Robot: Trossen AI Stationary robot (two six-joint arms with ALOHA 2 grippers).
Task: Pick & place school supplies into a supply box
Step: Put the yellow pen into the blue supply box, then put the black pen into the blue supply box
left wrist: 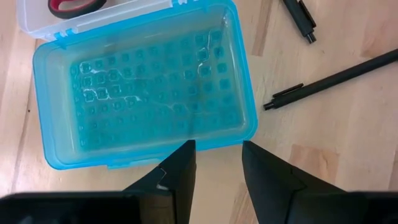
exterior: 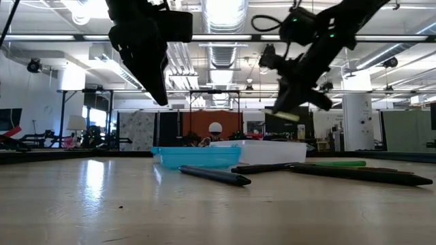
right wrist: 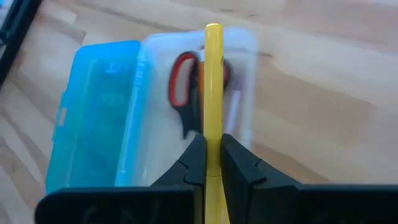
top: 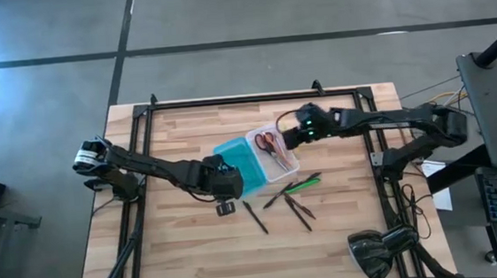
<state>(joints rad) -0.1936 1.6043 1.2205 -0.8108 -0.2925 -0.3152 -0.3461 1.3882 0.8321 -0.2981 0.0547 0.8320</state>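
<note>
The supply box lies open mid-table: teal lid half [top: 235, 165] [left wrist: 143, 93] joined to the clear tray half [top: 276, 154] [right wrist: 239, 74]. Red-handled scissors [top: 268, 141] [right wrist: 182, 87] and a few pencils lie in the tray. My right gripper [top: 294, 136] [right wrist: 213, 155] hovers over the tray's far end, shut on a yellow pencil [right wrist: 213, 81]. My left gripper [top: 225, 197] [left wrist: 217, 155] hangs open above the wood just near of the teal lid, touching nothing. A green pen [top: 304, 185] and dark pens [top: 255, 217] [top: 299, 210] lie flat on the table. My right gripper pinches the yellow pencil's shaft [right wrist: 213, 134] between its two fingers [right wrist: 196, 163]. The pencil runs along the fingers and sticks out well beyond their tips. It is lifted clear, above the clear tray, and in the low view its yellow end [exterior: 286, 115] slants down below the gripper.
Dark pens [left wrist: 336, 78] [left wrist: 300, 18] lie on the wood to the right of the teal lid. A black frame [top: 227, 98] borders the table. A lamp [top: 377, 249] sits at the near right corner. Bare wood lies to the left and near side.
</note>
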